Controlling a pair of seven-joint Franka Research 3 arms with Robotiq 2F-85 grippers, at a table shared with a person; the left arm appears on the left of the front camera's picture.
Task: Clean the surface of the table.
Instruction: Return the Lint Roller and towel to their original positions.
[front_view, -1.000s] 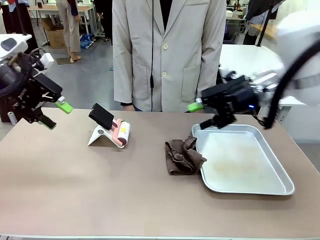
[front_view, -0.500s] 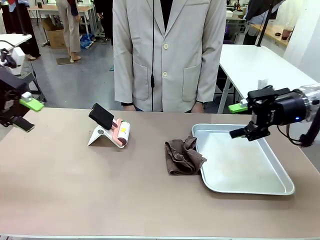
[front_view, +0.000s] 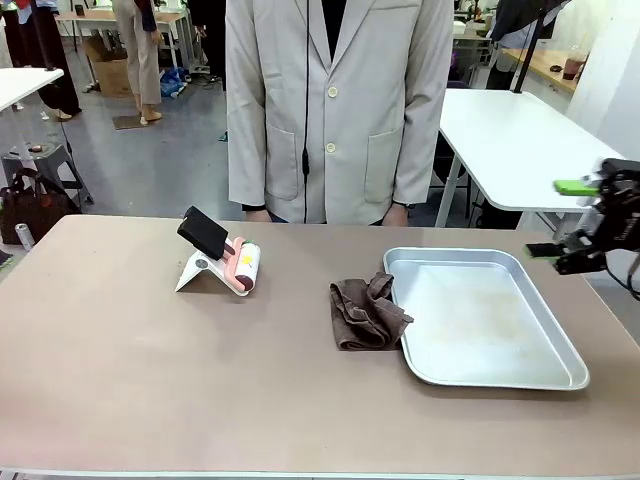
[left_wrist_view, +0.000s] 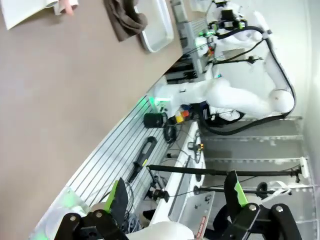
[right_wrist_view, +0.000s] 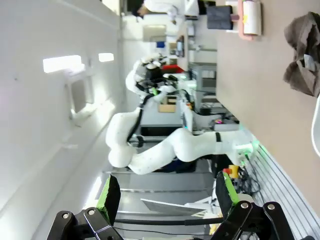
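Table (front_view: 150, 380) was a wide rectangle with a smooth matte taupe-brown top and a thin pale edge, spanning the whole lower part of the front view. Surface looked flat and uniform.

Brown cloth (front_view: 368, 313) sat crumpled near table centre, soft and folded in on itself, its right side touching the left rim of the tray. Tray (front_view: 560, 375) was silver metal, a shallow rounded-corner rectangle with a raised lip and a dull brushed floor, at about 3 o'clock from table centre.

At roughly 10 o'clock from centre: a lint roller (front_view: 243, 266) with a white cylinder roll and a pink frame, lying against a white folded wedge stand (front_view: 198, 272). A black flat rectangular block (front_view: 203, 233) rested tilted on top of the stand.

Person in a pale buttoned jacket (front_view: 335, 100) stood at 12 o'clock, right at the far edge.

Right gripper (front_view: 572, 218) was at 3 o'clock, off the table's right edge, above the floor beside the white table. Black body, green pads, jaws spread, holding nothing. Right wrist view agreed: right gripper (right_wrist_view: 166, 197) had its fingers wide apart with nothing between.

Left gripper (left_wrist_view: 176, 195) in the left wrist view: black fingers with green pads (left_wrist_view: 118, 196), parted wide, empty, out past the table's edge.
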